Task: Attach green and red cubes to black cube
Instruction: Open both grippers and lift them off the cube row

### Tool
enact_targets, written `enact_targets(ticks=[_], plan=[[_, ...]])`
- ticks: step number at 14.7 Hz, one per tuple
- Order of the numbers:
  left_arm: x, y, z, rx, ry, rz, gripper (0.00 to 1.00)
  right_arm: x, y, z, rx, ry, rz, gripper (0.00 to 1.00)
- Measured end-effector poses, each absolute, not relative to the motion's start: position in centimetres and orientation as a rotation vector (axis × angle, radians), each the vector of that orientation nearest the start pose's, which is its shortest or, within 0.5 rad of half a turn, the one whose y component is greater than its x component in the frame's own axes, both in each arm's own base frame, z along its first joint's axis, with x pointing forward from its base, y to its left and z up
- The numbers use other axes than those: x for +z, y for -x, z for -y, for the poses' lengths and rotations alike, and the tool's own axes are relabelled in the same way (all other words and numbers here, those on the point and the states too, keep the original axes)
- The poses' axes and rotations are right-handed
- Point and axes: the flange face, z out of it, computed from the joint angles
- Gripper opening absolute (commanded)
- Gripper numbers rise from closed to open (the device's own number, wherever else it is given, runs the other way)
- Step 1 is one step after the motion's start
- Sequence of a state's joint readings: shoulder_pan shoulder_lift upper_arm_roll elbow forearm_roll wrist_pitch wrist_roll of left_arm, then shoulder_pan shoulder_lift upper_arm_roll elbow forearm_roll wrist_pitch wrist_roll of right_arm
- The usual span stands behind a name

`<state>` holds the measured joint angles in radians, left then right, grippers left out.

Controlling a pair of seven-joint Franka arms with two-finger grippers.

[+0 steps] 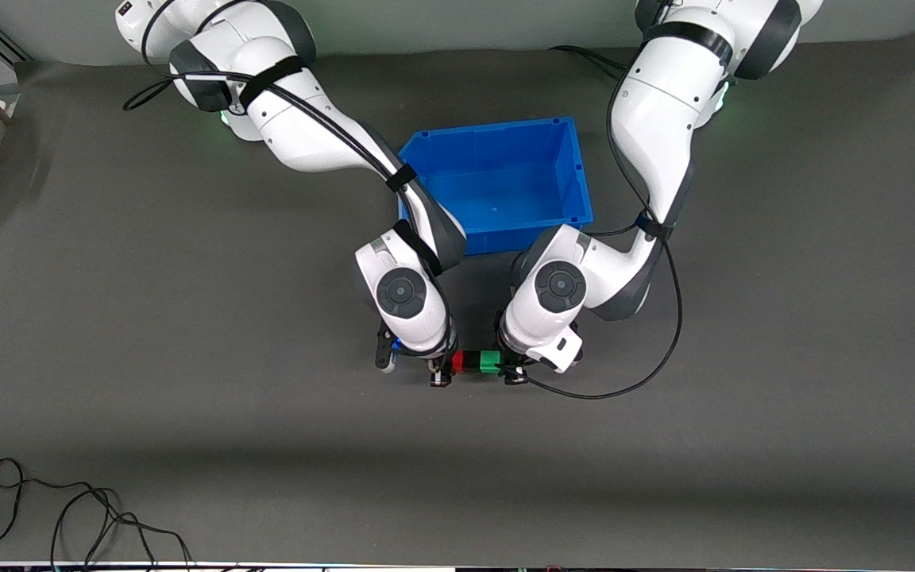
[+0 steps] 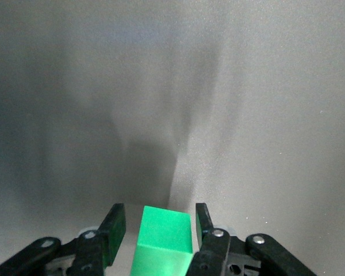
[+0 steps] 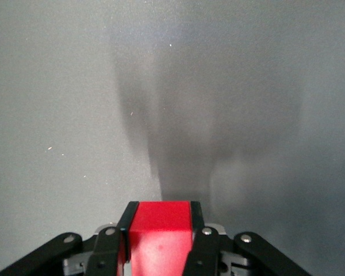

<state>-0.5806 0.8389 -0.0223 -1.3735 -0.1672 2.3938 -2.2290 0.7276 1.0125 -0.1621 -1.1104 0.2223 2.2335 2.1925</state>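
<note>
Press both ends squarely inward: right tool (image 3: pixel 160 241) clamped on red cube (image 1: pixel 458 362) at 9 o'clock of black cube (image 1: pixel 472 362), left tool (image 2: pixel 160 230) loosely straddling green cube (image 1: pixel 489 362) at 3 o'clock, low over counter (image 1: pixel 187 437), nearer camera than blue bin (image 1: pixel 577 171).

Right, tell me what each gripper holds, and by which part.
The right gripper clamps the red cube by two facing sides. The left gripper straddles the green cube, one finger not touching.
</note>
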Motion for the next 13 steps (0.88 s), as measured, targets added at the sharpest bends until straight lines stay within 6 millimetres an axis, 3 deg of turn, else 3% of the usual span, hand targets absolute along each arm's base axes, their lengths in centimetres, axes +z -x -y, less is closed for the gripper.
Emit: enact_targets(ticks=[1,2,3,6,8,11,13], plan=[[23.0,-62.2,42.5,-0.163,-1.886,-2.252,1.00,20.8,-63.3,-46.0,0.040,2.022,-2.232,0.17],[23.0,-62.2,42.5,-0.162,-1.886,-2.251,1.00,20.8,-63.3,-45.9,0.040,2.022,-2.232,0.43],[23.0,-62.2,42.5,-0.160,-1.888,-2.249,1.00,20.8,-63.4,-45.9,0.039,2.021,-2.233,0.99],[23.6,-62.8,42.2,-0.112,-1.913,-2.223,1.00,20.8,-63.5,-45.8,0.036,2.039,-2.214,1.00],[24.1,-63.8,40.6,-0.071,-1.978,-2.187,1.00,20.9,-63.5,-45.8,0.034,2.051,-2.201,1.00],[25.9,-65.3,36.6,-0.085,-2.176,-2.115,1.00,21.5,-63.7,-45.8,0.029,2.061,-2.175,1.00],[28.6,-66.8,32.2,-0.107,-2.296,-2.049,1.00,23.5,-64.3,-45.6,0.022,2.100,-2.114,1.00]])
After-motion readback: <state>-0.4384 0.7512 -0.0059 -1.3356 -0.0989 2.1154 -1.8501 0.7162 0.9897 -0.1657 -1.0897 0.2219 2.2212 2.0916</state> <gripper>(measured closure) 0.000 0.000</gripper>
